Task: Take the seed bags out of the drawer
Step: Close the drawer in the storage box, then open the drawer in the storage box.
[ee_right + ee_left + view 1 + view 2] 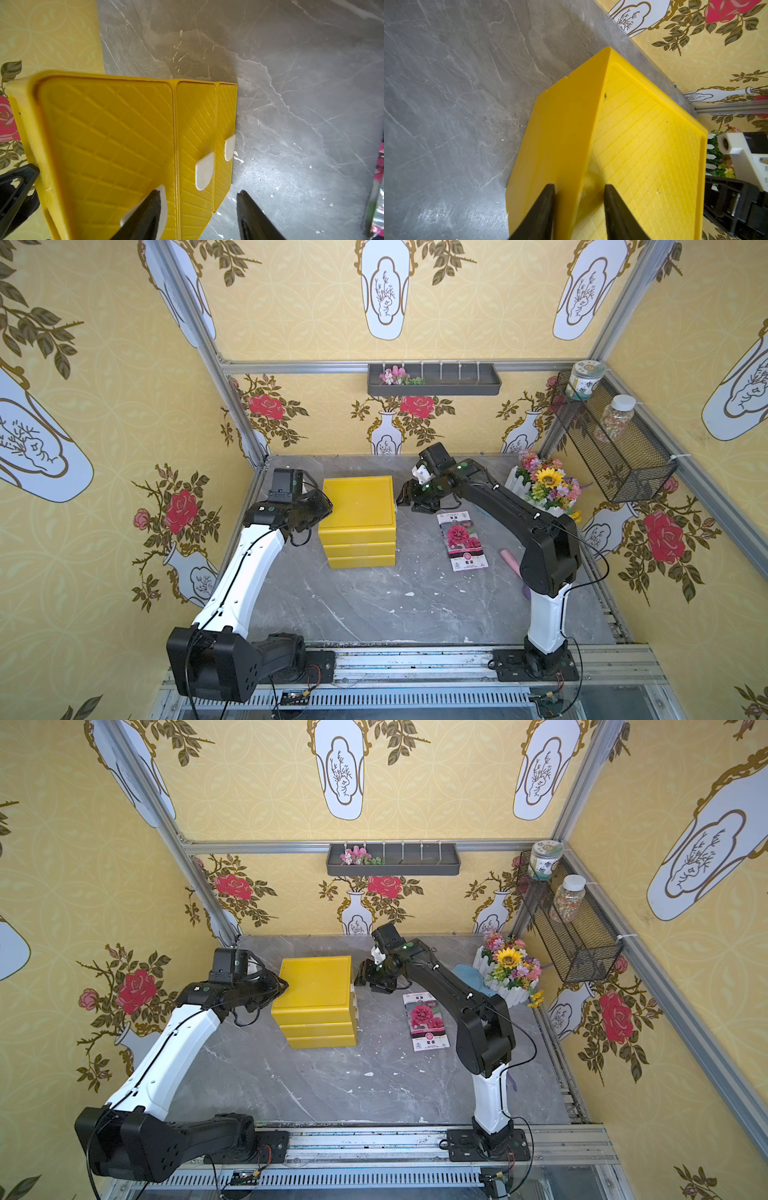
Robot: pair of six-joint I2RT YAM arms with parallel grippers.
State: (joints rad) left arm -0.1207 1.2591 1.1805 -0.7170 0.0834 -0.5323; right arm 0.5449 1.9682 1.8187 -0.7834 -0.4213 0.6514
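Grey marble tabletop [374, 605], floral-papered walls. The yellow drawer unit [357, 510] is clamped at its upper edge by the left gripper [578, 187] (one finger on top, one on the side). Fingers of the right gripper [198, 193] are spread apart at the top drawer's white tab [165, 205]. One seed bag [463, 540] is noted flat on the tabletop, beside the unit; all drawers are shut.

On desk [374, 605]: drawer unit [358, 506], between both pincers. At unit's upper left edge: left pincer [327, 504], astride edge, finger [616, 209] on top, finger [542, 209] against side wall. At unit's right face, by three drawer handles: right pincer [402, 498], one finger [145, 216] at topmost handle [164, 207], other over bare desk. Right of right pincer, nearer robot base: seed bag [463, 541], flat on desk, apart from unit. Beyond bag, partly under right arm: tool handle [511, 561]. Further right of right pincer, at desk's rear corner: flower planter [544, 485]. On wall above planter: wire basket [615, 448] holding two jars [584, 379].
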